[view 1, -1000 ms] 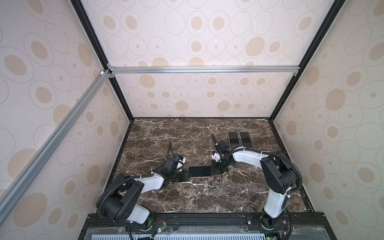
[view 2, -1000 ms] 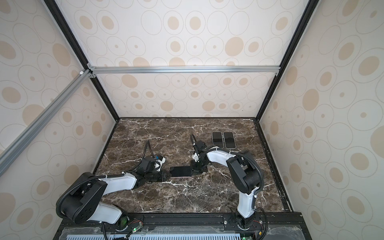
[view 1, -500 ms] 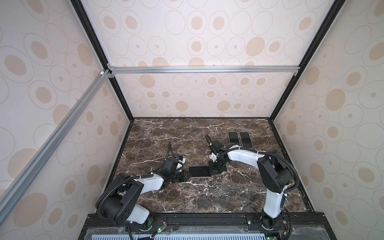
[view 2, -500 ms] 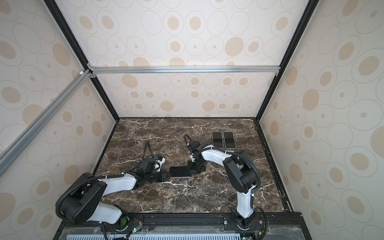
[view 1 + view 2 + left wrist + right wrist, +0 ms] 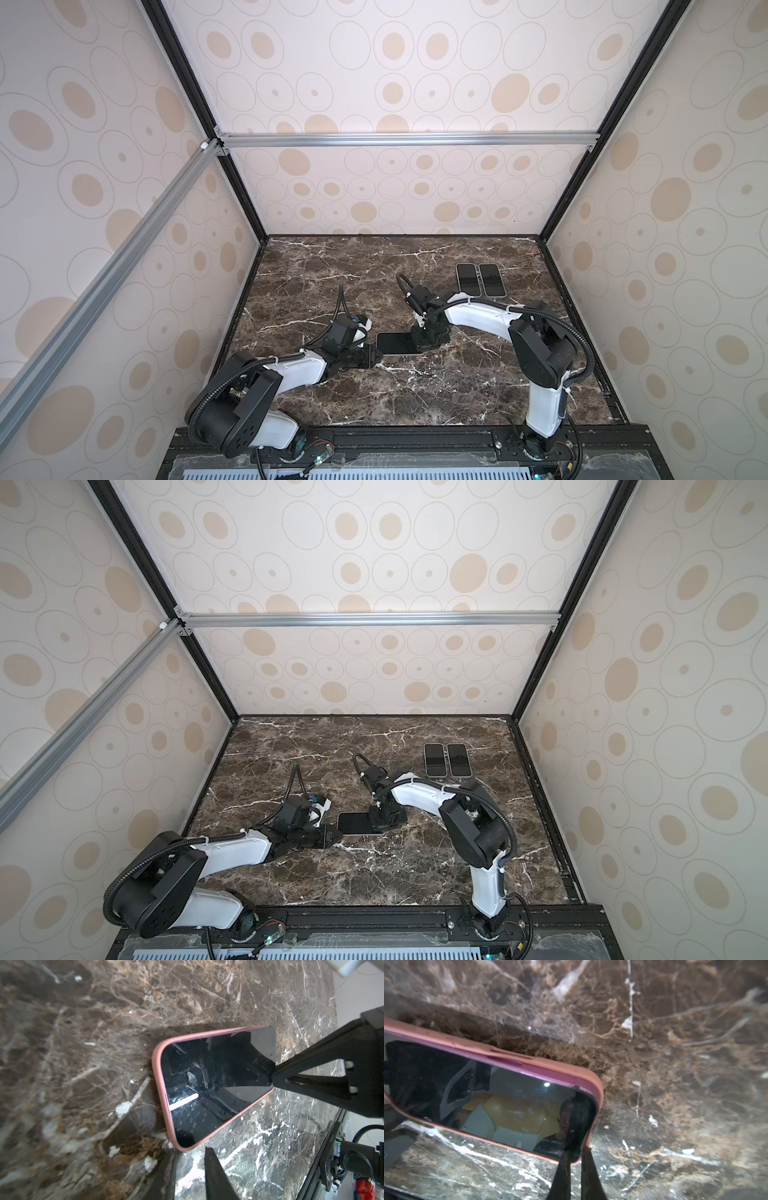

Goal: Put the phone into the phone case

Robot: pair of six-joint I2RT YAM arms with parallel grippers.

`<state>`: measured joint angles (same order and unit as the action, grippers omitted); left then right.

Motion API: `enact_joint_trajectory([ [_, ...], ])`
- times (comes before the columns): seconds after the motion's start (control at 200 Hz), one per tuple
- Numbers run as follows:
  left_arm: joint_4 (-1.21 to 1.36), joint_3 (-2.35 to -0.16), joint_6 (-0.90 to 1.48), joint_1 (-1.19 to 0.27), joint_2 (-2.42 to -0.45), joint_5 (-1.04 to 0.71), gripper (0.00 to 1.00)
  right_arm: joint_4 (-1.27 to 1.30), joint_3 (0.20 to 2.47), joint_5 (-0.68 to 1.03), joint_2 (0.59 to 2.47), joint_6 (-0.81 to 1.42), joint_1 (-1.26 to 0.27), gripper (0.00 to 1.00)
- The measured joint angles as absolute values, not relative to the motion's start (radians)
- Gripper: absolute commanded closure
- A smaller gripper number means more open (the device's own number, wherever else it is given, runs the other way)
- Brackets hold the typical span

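On the phone (image 5: 508, 1109) — right gripper (image 5: 577, 1148) closed, tips touching; left gripper (image 5: 189, 1150) — grip unclear.

Showing phone (image 5: 395, 343) lying in phone case (image 5: 157, 1068), left gripper (image 5: 376, 356) at left end, right gripper (image 5: 420, 348) touching right end, two other phones (image 5: 468, 279) behind.

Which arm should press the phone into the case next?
Right: right gripper, shut, has its tips on the phone at a corner of the pink case; left gripper sits beyond the opposite end.
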<state>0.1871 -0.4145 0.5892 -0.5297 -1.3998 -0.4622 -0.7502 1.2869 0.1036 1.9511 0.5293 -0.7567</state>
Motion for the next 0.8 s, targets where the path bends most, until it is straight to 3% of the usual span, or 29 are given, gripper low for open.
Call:
enact_joint_trajectory([
  [0.39,0.122,-0.413,0.589,-0.516,-1.356,-0.432,0.73,-0.729,1.263,0.036,1.914,0.456,-0.779,0.87],
  [0.615,0.084,-0.425,0.577,-0.474,-1.325,-0.424,0.58,-0.656,1.208,0.173,1.864,0.406,-0.702,0.77],
  [0.8,0.093,-0.482,0.57,-0.432,-1.334,-0.434,0.57,-0.582,1.159,0.288,1.832,0.376,-0.614,0.77],
])
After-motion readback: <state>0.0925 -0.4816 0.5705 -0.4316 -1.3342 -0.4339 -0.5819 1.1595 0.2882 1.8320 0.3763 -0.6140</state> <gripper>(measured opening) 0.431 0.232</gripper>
